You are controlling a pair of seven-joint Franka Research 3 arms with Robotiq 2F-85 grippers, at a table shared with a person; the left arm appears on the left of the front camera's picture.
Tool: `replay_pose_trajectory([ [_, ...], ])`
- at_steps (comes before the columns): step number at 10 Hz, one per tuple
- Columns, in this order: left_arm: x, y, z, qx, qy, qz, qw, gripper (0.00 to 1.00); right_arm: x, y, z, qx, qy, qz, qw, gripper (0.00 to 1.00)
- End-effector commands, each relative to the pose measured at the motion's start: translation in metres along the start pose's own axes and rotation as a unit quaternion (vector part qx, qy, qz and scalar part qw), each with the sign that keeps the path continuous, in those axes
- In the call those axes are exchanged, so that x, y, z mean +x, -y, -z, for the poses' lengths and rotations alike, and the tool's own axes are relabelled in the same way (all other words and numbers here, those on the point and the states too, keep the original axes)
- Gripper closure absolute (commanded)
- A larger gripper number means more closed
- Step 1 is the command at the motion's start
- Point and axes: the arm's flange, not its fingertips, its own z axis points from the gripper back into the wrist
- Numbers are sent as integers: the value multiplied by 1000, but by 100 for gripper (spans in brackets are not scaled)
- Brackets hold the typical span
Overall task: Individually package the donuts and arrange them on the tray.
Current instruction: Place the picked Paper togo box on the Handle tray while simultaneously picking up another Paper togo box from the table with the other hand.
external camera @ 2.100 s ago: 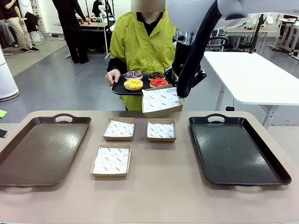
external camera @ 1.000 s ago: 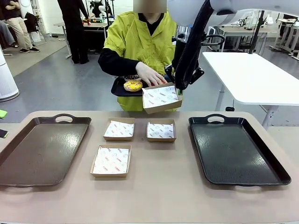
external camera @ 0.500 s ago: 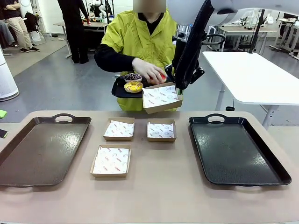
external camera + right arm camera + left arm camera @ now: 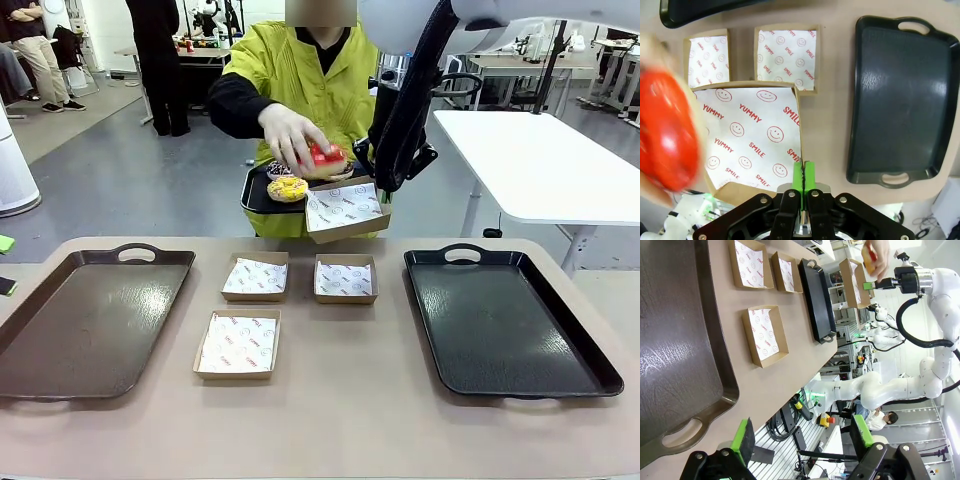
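The person's hand (image 4: 288, 132) has lifted the red donut (image 4: 325, 155) off the small tray (image 4: 258, 197), now just above the box (image 4: 345, 211) whose edge the right claw (image 4: 803, 172) pinches, the left claw (image 4: 802, 440) spread wide.

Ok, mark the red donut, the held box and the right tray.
red donut (image 4: 324, 155), front view, on its red glaze.
held box (image 4: 345, 207), front view, on its printed paper.
right tray (image 4: 505, 320), front view, on its bare floor.
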Motion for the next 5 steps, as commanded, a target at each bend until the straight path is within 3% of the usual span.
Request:
replay_pose_trajectory([
  [1, 0, 0, -2, -7, 2, 11, 1000, 0, -5, 3, 3, -2, 1, 8, 1000, 100],
  [5, 0, 0, -2, -7, 2, 11, 1000, 0, -5, 3, 3, -2, 1, 8, 1000, 100],
])
